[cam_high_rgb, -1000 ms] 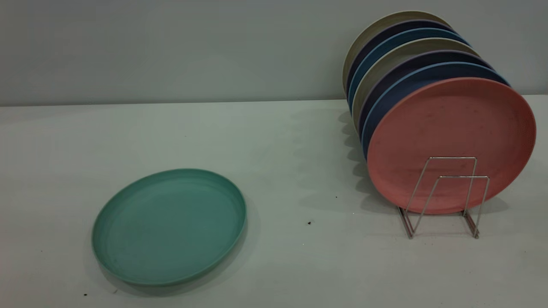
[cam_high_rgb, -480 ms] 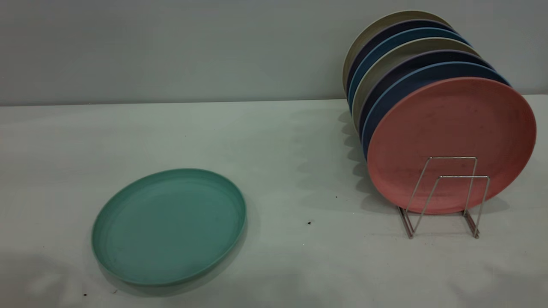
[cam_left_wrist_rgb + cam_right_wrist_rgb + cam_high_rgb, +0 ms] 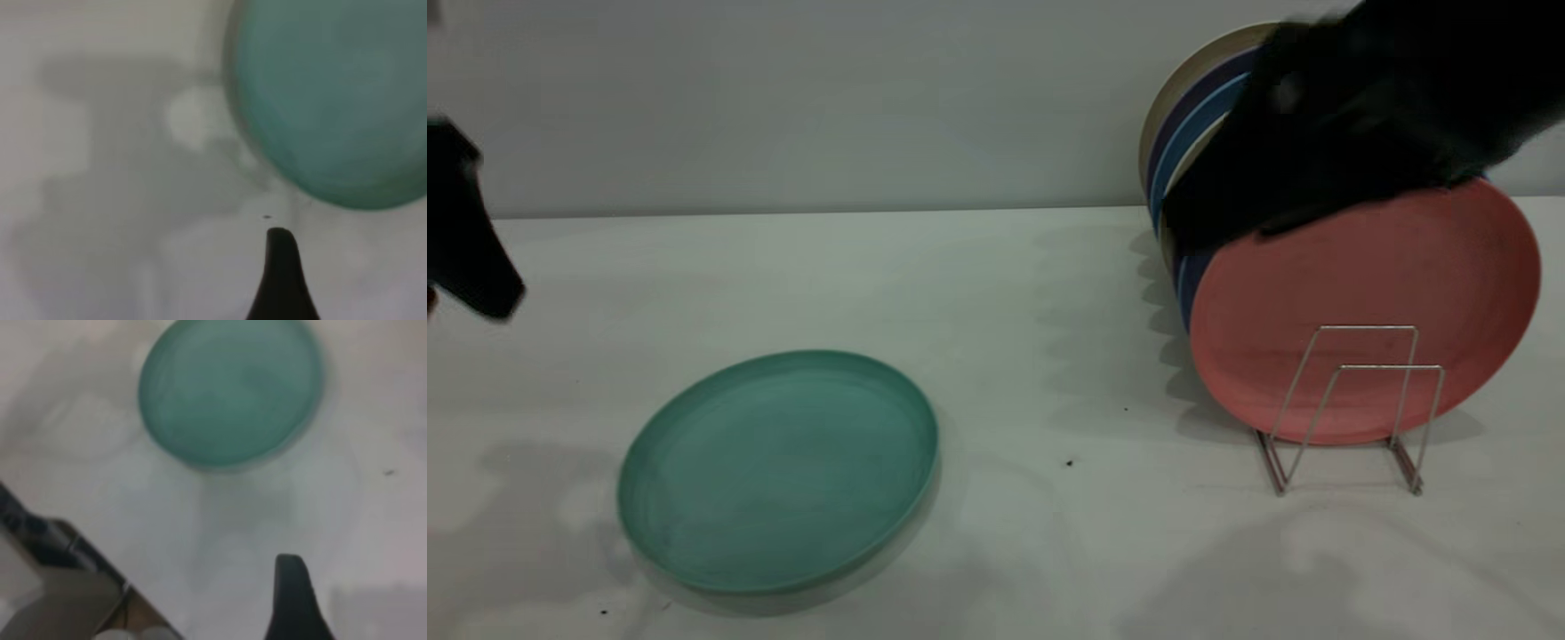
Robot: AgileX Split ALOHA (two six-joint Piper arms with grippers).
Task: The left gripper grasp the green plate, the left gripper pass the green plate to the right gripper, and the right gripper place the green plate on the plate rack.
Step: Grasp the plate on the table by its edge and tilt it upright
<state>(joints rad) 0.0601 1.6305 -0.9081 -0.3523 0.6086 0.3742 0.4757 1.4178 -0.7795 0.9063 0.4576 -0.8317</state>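
Green plate (image 3: 778, 469) flat on the table (image 3: 1005, 293), untouched, left gripper (image 3: 467, 240) high at the left edge (finger spread impossible to tell), right gripper (image 3: 1325, 133) blurred over the rack (image 3: 1352, 409); best to descend onto the near rim, pinching squarely.

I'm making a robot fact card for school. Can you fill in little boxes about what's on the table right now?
Green plate: lying flat on the white table, nothing touching it
Plate rack: silver wire, at the table's right side
Plates in rack: standing on edge in a row, pink plate in front, blue and beige ones behind
Front rack loops: no plate in them
Left tool: at the left edge, above the table, away from the green plate
Right tool: up high in front of the racked plates
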